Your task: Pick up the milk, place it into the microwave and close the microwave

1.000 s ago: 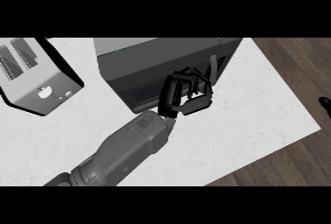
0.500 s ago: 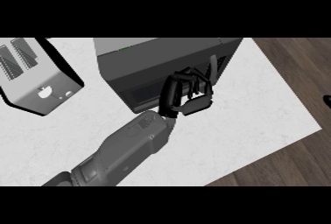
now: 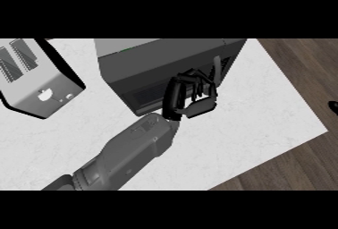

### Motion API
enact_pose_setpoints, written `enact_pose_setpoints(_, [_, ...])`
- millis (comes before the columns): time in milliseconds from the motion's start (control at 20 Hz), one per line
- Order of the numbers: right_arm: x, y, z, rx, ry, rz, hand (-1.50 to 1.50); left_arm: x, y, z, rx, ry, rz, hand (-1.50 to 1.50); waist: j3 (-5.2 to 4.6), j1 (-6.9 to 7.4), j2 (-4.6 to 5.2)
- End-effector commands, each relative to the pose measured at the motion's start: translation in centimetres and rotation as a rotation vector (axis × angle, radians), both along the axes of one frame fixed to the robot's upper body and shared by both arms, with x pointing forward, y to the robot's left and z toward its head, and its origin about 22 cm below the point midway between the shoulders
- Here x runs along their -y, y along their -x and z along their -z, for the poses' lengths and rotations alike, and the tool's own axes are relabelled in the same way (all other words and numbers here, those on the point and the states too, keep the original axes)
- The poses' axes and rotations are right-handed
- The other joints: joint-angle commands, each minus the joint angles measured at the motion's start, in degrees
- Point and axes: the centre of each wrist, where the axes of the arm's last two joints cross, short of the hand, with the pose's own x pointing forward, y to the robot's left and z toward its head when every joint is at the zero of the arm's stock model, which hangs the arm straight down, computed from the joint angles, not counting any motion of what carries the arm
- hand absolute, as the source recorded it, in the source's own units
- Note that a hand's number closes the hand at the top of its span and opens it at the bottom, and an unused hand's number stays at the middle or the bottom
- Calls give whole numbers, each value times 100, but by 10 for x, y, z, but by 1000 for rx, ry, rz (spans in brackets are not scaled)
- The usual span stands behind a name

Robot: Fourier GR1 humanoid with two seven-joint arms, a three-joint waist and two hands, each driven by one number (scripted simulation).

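Head view, left to right. One silver toaster with dark edges sits at the far left of the white marbled counter, turned at an angle. Two slots show on its top, partly cut by the frame, and there are small pale marks on its side face; no writing on it is legible. Just right of it, apart from it, stands one dark grey microwave at the counter's back, door face toward the robot with a darker window panel. A tiny green spot sits at its top front edge. No brand or label is readable. One grey forearm rises from the lower left and crosses the counter diagonally. It ends in the left hand, which lies against the right part of the microwave's front and covers that part of the door. Its fingers are curled in narrow, with nothing visible inside them. The milk cannot be located; whether it is inside the microwave cannot be told. At the far right edge, over the wood floor, a black sliver of the right hand shows. Its finger state cannot be told.
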Motion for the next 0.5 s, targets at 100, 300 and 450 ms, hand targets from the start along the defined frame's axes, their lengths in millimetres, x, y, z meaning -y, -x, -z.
enact_pose_setpoints(100, [1,-1,-3,-4,-2,-24,-150,-3,-18,-10,-31,-9,-25,150,-6,-22,100])
enact_pose_setpoints(300, [5,-1,-10,8,11,-27,-150,-4,-17,-6,-27,-14,-25,150,-11,-53,81])
enact_pose_setpoints(450, [6,-2,-12,9,19,-35,-150,-3,-19,-10,-27,-1,-17,150,-10,-29,87])
